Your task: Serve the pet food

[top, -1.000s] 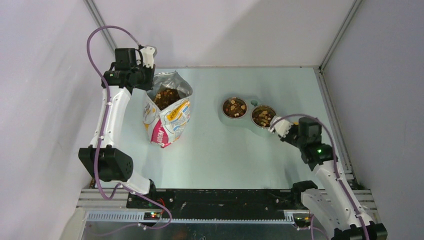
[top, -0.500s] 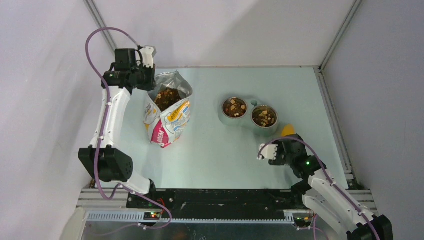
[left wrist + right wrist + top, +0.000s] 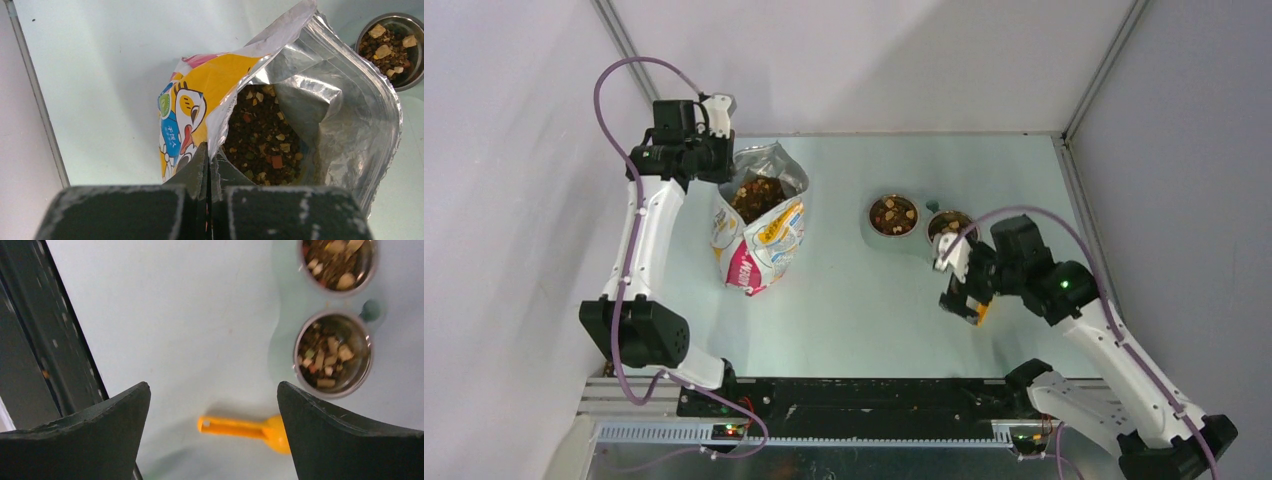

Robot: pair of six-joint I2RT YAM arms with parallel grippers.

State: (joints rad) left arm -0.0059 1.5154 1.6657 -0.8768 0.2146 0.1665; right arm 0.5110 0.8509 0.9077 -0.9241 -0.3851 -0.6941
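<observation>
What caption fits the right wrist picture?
Open right gripper hovers over a yellow scoop lying on the table beside two bowls of pet food.

From above, only a sliver of the yellow scoop (image 3: 981, 313) past the right gripper (image 3: 964, 298), the pet food (image 3: 759, 196) too small to tell apart. From the right wrist, all blurred (handle plain enough), scoop cup clipped by a finger, farther bowl (image 3: 337, 262) cut by the top edge. From the left wrist, part of the bag (image 3: 300, 95) behind the left gripper (image 3: 207, 152).
</observation>
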